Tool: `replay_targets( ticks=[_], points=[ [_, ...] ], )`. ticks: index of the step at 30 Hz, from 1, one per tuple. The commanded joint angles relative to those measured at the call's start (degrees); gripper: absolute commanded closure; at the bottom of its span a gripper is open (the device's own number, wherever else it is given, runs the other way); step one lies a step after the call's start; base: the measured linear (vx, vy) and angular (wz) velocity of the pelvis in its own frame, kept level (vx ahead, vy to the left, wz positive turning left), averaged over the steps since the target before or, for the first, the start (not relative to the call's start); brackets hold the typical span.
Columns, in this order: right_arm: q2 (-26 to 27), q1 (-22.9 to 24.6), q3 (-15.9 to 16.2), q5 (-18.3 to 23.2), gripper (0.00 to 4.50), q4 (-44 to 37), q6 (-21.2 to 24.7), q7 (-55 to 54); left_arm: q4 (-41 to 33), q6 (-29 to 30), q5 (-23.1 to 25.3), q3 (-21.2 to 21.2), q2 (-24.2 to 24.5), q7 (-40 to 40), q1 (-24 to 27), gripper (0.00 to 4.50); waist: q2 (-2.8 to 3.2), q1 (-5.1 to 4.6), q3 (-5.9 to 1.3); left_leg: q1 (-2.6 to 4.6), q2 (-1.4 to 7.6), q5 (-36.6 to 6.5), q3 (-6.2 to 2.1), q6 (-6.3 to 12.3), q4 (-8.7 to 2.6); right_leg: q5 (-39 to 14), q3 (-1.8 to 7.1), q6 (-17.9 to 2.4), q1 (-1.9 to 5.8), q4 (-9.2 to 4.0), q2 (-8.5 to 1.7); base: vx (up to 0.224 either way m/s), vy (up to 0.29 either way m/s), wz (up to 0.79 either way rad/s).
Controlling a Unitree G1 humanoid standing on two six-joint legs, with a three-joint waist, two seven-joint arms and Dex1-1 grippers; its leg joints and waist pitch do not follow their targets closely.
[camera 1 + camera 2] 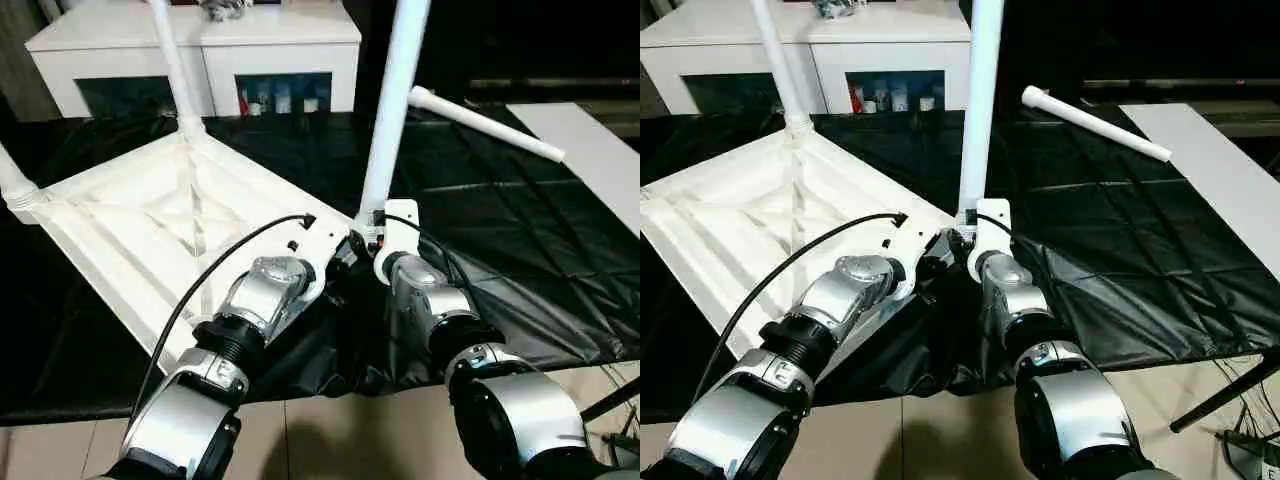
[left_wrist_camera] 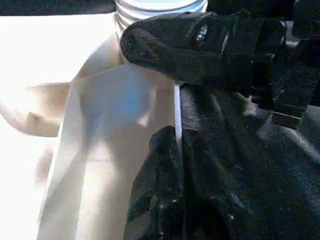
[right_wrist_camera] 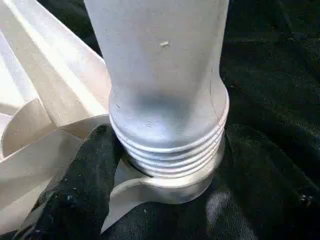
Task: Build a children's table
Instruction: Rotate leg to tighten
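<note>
With tabletop (image 1: 150, 240) lying ribs-up on the black sheet (image 1: 500, 250), left gripper (image 2: 175, 90) pinching its near rim shut, right gripper (image 1: 365, 243) standing open around near-corner leg (image 1: 392, 110), likely seating it; fetching loose leg (image 1: 485, 122) next.

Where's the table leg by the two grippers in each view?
Left eye: the leg stands upright, centre-right, its base at the tabletop corner between the grippers.
Right eye: same leg, just right of centre.
Left wrist: its ribbed base sits at the top edge.
Right wrist: leg close up, ribbed end seated in the corner socket.
Shared landmark: the ribbed end of the leg.
</note>
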Motion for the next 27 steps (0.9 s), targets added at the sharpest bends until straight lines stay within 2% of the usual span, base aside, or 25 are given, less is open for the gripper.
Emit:
replay_targets(
  ticks=[1,5,6,8,9,10,11,13,15,16,17,18,19,20,21,22,23,24,26,27],
  points=[
    [0.0,0.5,-0.2,0.1,1.05,1.5,1.2,0.8,2.3,-0.6,0.7,0.7,1.2,1.1,1.6,4.50,-0.39,0.21,-1.83,-0.33,2.42,-8.6,-0.04,3.25,-3.78,-7.2,1.85,-12.3,1.71,-4.47,-3.03,0.000,0.000,0.00],
    [-0.5,1.0,0.1,0.0,1.05,-0.3,1.4,2.7,2.3,-1.5,1.0,0.1,1.6,0.1,1.6,4.50,-0.35,0.26,-1.86,-0.16,2.53,-8.1,0.40,3.60,-3.59,-5.5,1.79,-13.0,1.71,-4.27,-2.89,0.000,0.000,0.00],
    [-0.8,1.5,0.3,0.1,1.05,-1.5,1.7,3.7,2.2,-1.9,1.1,-0.2,2.0,-0.6,1.7,4.50,-0.07,0.28,-1.88,-0.16,2.53,-8.0,0.38,3.51,-3.59,-5.3,1.80,-13.1,1.74,-4.20,-2.92,0.000,0.000,0.00],
    [-2.1,3.8,1.6,0.0,1.05,-7.3,3.3,7.3,1.8,-4.0,1.4,-1.1,3.3,-3.1,2.1,4.50,-0.35,0.47,-1.91,-0.20,2.40,-6.7,0.47,4.25,-3.35,-3.2,1.79,-12.8,2.03,-4.18,-2.78,0.000,0.000,0.00],
    [-2.1,3.8,1.6,0.0,1.05,-7.3,3.3,7.3,1.8,-4.0,1.4,-1.1,3.3,-3.1,2.1,4.50,-0.35,0.53,-1.99,-0.21,2.47,-6.1,0.52,4.37,-3.27,-2.2,1.81,-12.8,2.07,-4.01,-2.83,0.000,0.000,0.00],
    [-3.0,5.4,2.3,0.2,1.05,-11.3,4.9,8.9,1.4,-4.9,1.5,-1.7,4.0,-4.5,2.5,4.50,-0.36,0.34,-2.07,-0.29,2.44,-5.0,0.50,4.68,-3.19,-0.7,1.74,-13.3,2.16,-3.77,-2.83,0.000,0.000,0.00],
    [-3.5,6.3,2.6,0.3,1.05,-13.5,5.8,9.8,1.1,-4.9,1.6,-1.9,4.4,-5.1,2.7,4.50,-0.12,0.52,-1.98,-0.13,2.50,-5.1,0.60,4.82,-3.17,-0.3,1.71,-13.4,2.09,-3.86,-2.80,0.000,0.000,0.00],
    [-4.4,7.7,3.2,0.5,1.05,-16.9,7.4,11.2,0.6,-4.7,1.5,-1.9,4.8,-5.7,3.1,4.50,-0.14,0.60,-2.02,0.03,2.48,-5.0,0.66,4.86,-3.04,1.1,1.71,-13.7,2.19,-3.77,-2.67,0.000,0.000,0.00],
    [-6.4,10.2,4.3,0.8,1.05,-23.2,10.5,13.8,-0.2,-5.8,1.4,-2.4,5.8,-7.8,3.7,4.50,-0.24,0.63,-2.07,-0.14,2.39,-3.8,0.63,5.24,-2.89,2.8,1.69,-13.9,2.43,-3.49,-2.59,0.000,0.000,0.00],
    [-7.3,11.3,4.7,1.0,1.05,-25.6,12.0,14.9,-0.6,-6.0,1.3,-2.5,6.2,-8.4,4.0,4.50,-0.08,0.78,-2.13,-0.01,2.41,-2.9,0.65,5.50,-2.73,4.3,1.70,-14.0,2.44,-3.36,-2.52,0.000,0.000,0.00],
    [-8.6,12.5,5.3,1.2,1.05,-28.7,13.6,16.5,-1.1,-6.5,1.2,-2.7,6.8,-9.5,4.5,4.50,0.24,0.66,-2.12,-0.19,2.32,-2.1,0.59,5.58,-2.69,5.6,1.67,-14.5,2.50,-3.11,-2.50,0.000,0.000,0.00],
    [-9.3,13.1,5.7,1.3,1.05,-30.2,14.2,17.3,-1.4,-7.1,1.2,-2.8,7.1,-10.2,4.8,4.50,0.15,0.85,-2.11,-0.11,2.31,-1.9,0.63,5.83,-2.59,6.1,1.62,-14.4,2.56,-3.23,-2.41,0.000,0.000,0.00],
    [-10.5,14.6,6.3,1.5,1.05,-33.8,15.8,19.3,-1.8,-7.5,1.0,-2.9,7.7,-11.1,5.3,4.50,0.12,0.61,-2.12,-0.30,2.29,-1.5,0.56,6.00,-2.54,7.3,1.65,-14.6,2.63,-2.94,-2.41,0.000,0.000,0.00],
    [-11.9,16.1,7.2,1.8,1.05,-37.4,17.1,21.8,-2.3,-8.9,1.1,-3.4,8.6,-12.6,5.9,4.50,0.04,0.85,-2.05,-0.20,2.24,-2.0,0.62,6.26,-2.44,7.0,1.63,-14.2,2.70,-3.12,-2.36,0.000,0.000,0.00],
    [-12.6,16.8,7.7,2.0,1.05,-39.0,17.4,23.1,-2.6,-9.6,1.0,-3.6,9.1,-13.6,6.3,4.50,0.49,0.87,-2.12,-0.20,2.27,-2.0,0.53,6.40,-2.41,7.3,1.70,-14.1,2.73,-2.99,-2.40,0.000,0.000,0.00],
    [-14.4,18.6,8.8,3.3,1.05,-43.1,18.4,27.5,-3.7,-10.9,0.8,-4.1,10.4,-16.2,7.4,4.50,0.42,0.71,-2.14,-0.12,2.35,-2.6,0.59,6.42,-2.41,7.3,1.70,-14.1,2.64,-3.09,-2.37,0.000,0.000,0.00],
    [-14.6,18.7,8.9,3.4,1.05,-43.4,18.3,27.9,-4.0,-11.0,0.7,-4.2,10.6,-16.6,7.6,4.50,0.26,0.66,-2.10,-0.22,2.33,-3.2,0.62,6.61,-2.39,7.0,1.75,-14.2,2.65,-3.07,-2.40,0.000,0.000,0.00],
    [-15.5,19.4,9.3,4.0,1.05,-44.7,18.1,30.0,-4.9,-11.6,0.3,-4.5,11.2,-18.6,8.2,4.50,0.54,0.67,-2.04,-0.19,2.40,-3.9,0.55,6.48,-2.50,5.8,1.72,-14.4,2.58,-3.13,-2.51,0.000,0.000,0.00],
    [-18.1,21.3,10.4,5.3,1.05,-48.7,17.9,35.0,-8.9,-13.4,-1.1,-5.7,13.5,-24.5,10.6,4.50,0.74,0.76,-2.08,-0.02,2.63,-5.0,0.60,6.16,-2.46,4.0,1.80,-14.9,2.53,-3.21,-2.57,0.000,0.000,0.00],
    [-18.1,21.3,10.4,5.3,1.05,-48.7,17.9,35.0,-8.9,-13.4,-1.1,-5.7,13.5,-24.5,10.6,4.50,0.70,0.63,-2.04,-0.16,2.67,-4.8,0.63,6.05,-2.51,4.0,1.86,-14.9,2.54,-3.13,-2.52,0.000,0.000,0.00]
  ],
)
